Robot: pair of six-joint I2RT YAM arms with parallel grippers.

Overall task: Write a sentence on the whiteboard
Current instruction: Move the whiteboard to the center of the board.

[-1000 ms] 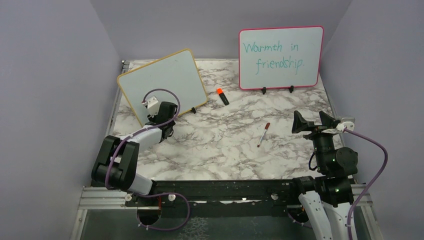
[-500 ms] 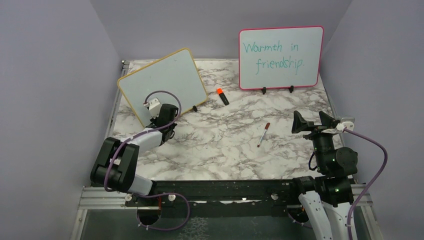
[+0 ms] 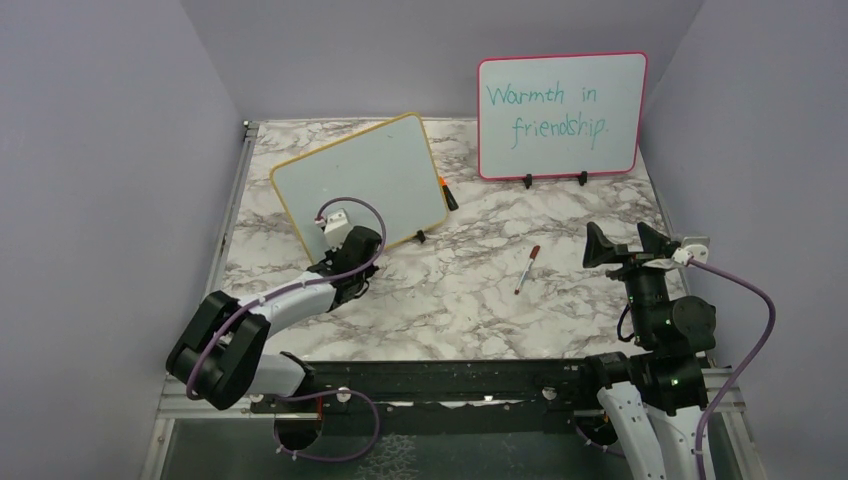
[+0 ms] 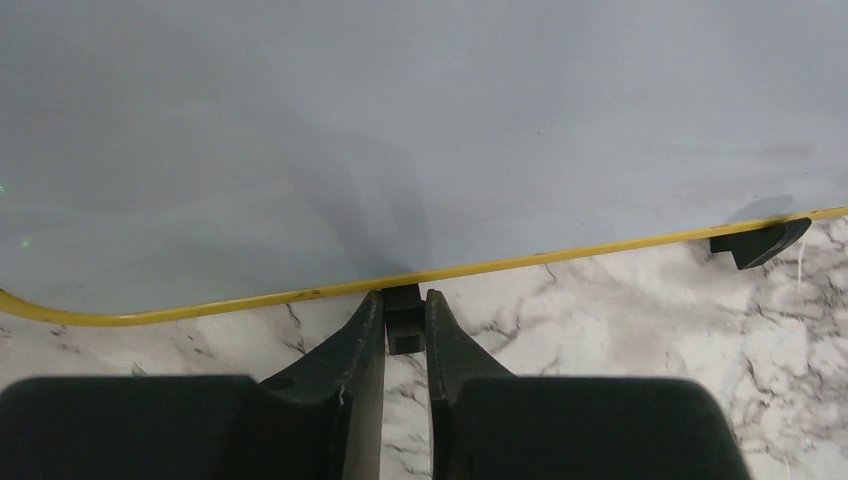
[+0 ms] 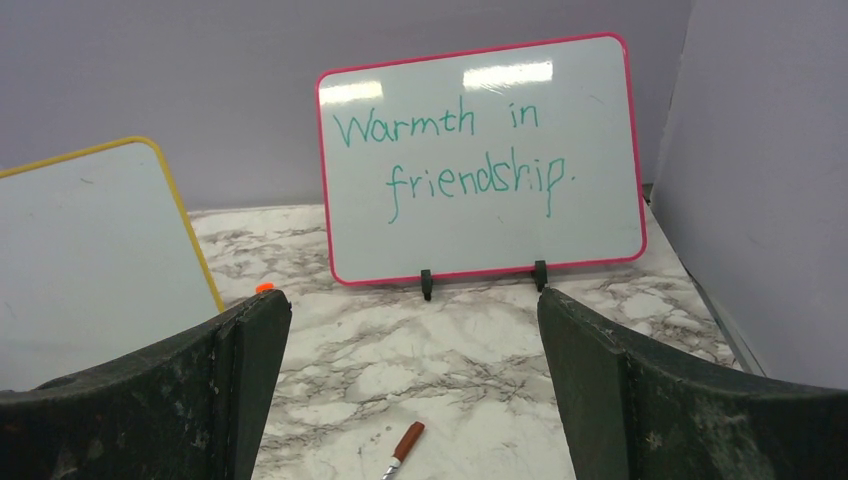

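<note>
whiteboard: upright, blank, directly ahead of the left claw.
left claw: clenched on the board's black clip foot.
right claw: spread wide, empty; red pen just ahead on the table.
step: likely positioning the board.
next: right claw must take the pen.

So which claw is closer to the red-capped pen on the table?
The right claw, open just right of the pen. The left claw is farther off, pinching the yellow-framed whiteboard's foot.
</note>
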